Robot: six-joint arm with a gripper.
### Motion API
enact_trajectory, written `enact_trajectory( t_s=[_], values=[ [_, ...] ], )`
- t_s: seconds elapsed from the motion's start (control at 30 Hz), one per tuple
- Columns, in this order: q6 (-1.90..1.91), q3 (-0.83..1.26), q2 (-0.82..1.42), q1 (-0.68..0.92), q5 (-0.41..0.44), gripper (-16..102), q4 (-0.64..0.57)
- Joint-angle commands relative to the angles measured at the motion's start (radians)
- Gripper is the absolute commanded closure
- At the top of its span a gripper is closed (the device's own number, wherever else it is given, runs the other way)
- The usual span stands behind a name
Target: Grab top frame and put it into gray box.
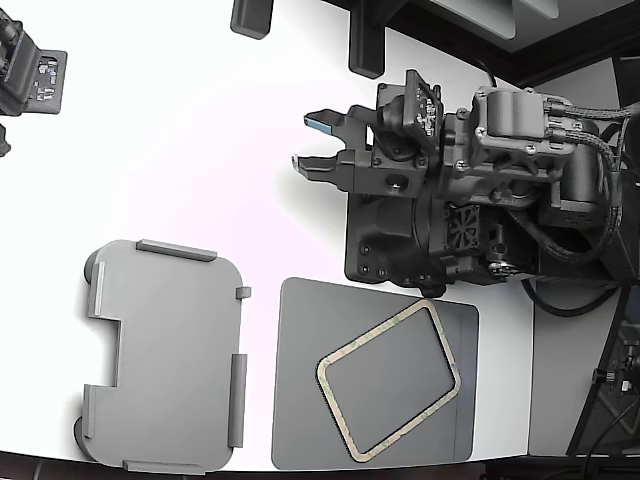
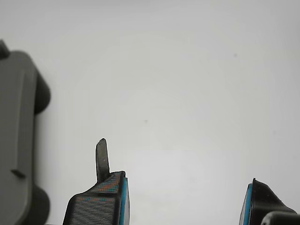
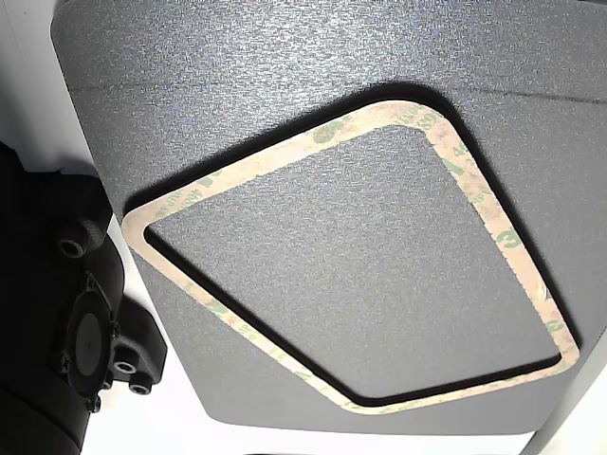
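Note:
The top frame (image 1: 370,333), a thin pale beige-green ring with rounded corners, lies skewed and flat on a dark gray mat (image 1: 300,400) at the lower middle of the exterior view. The other view shows the frame (image 3: 285,149) close up on that mat (image 3: 285,57). The gray box (image 1: 165,355), a light gray shallow tray with raised tabs and a notch, sits at the exterior view's lower left, holding nothing; its edge (image 2: 14,140) shows in the wrist view. My gripper (image 1: 312,143) hovers open over bare white table, beyond the mat, apart from both. Nothing is between its fingertips (image 2: 180,206).
The arm's bulky black body (image 1: 450,200) sits just beyond the mat's far edge. A black device (image 1: 30,75) is at the exterior view's top left and a dark block (image 1: 250,15) at the top. A black arm part (image 3: 76,322) adjoins the mat.

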Motion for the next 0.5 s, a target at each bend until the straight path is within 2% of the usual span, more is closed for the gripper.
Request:
enact_trajectory(
  t_s=[0.0,0.17,0.23,0.4,0.47],
  values=[
    [-0.012,-0.040,0.020,-0.008,-0.006,-14,-0.011],
    [-0.066,-0.170,-0.091,0.008,-0.041,-11,-0.029],
    [-0.216,-0.233,-0.153,0.028,-0.054,-14,-0.035],
    [-0.414,-0.351,-0.290,0.137,0.034,-13,-0.020],
    [-0.557,-0.370,-0.311,0.147,0.017,-14,-0.025]
  ],
)
